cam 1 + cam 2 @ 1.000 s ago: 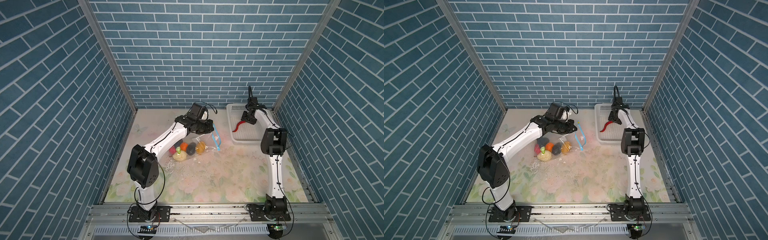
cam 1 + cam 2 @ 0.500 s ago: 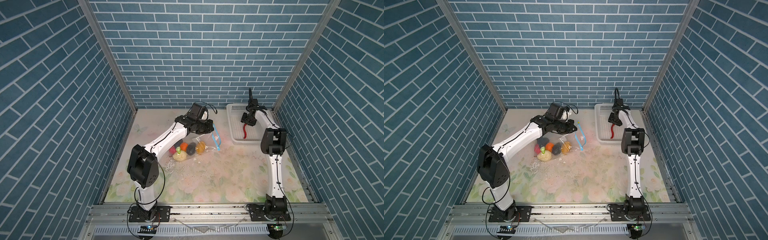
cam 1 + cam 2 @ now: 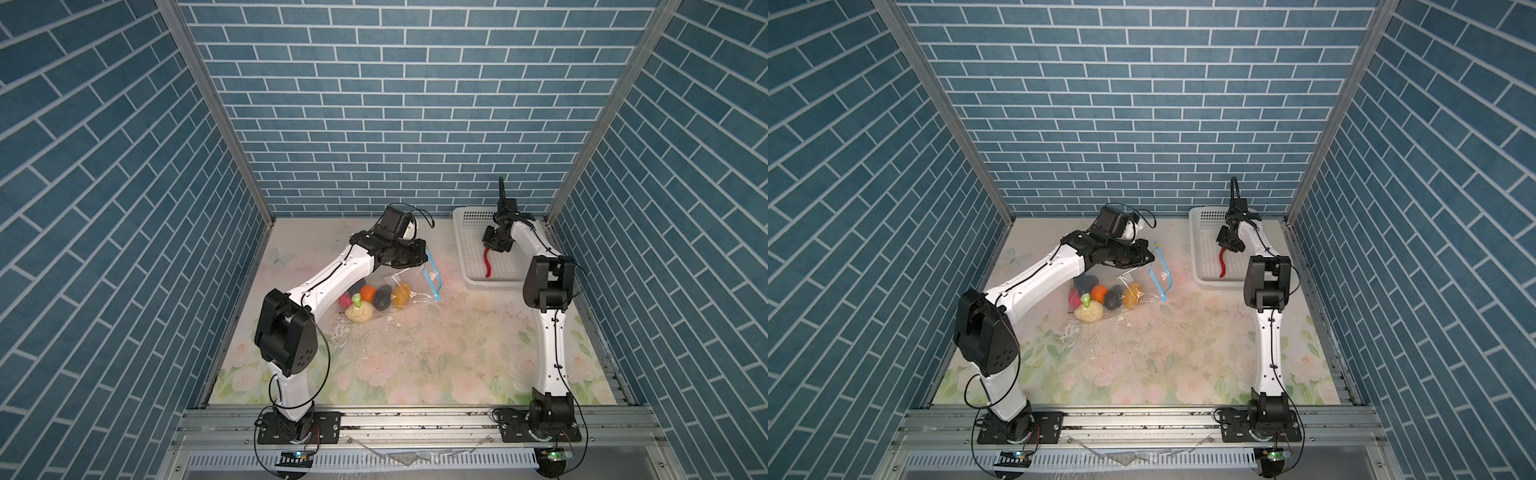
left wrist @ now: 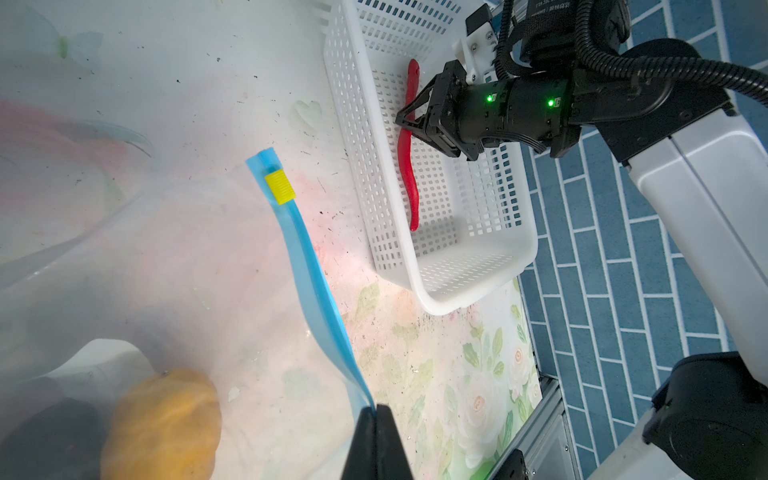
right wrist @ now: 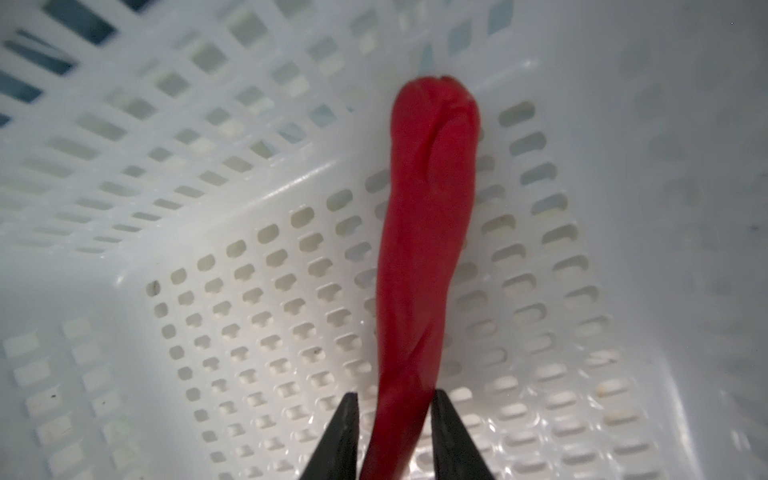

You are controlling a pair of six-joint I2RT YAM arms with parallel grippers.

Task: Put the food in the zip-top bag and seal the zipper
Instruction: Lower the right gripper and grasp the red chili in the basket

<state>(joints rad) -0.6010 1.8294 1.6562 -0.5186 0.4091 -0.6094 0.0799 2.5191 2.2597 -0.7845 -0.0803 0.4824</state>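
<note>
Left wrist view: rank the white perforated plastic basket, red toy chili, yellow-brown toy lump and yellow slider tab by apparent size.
1. White perforated plastic basket.
2. Yellow-brown toy lump and red toy chili: unsure; the lump lies close to the camera, the chili is longer but thin.
3. Yellow slider tab, smallest.

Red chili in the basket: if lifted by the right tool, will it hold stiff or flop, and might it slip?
Likely bendy: the red chili is long, thin and lies wavy on the basket floor. The right tool straddles it off-centre, so the longer part may droop. Its smooth, narrow body might twist or slip between the jaws.
</note>
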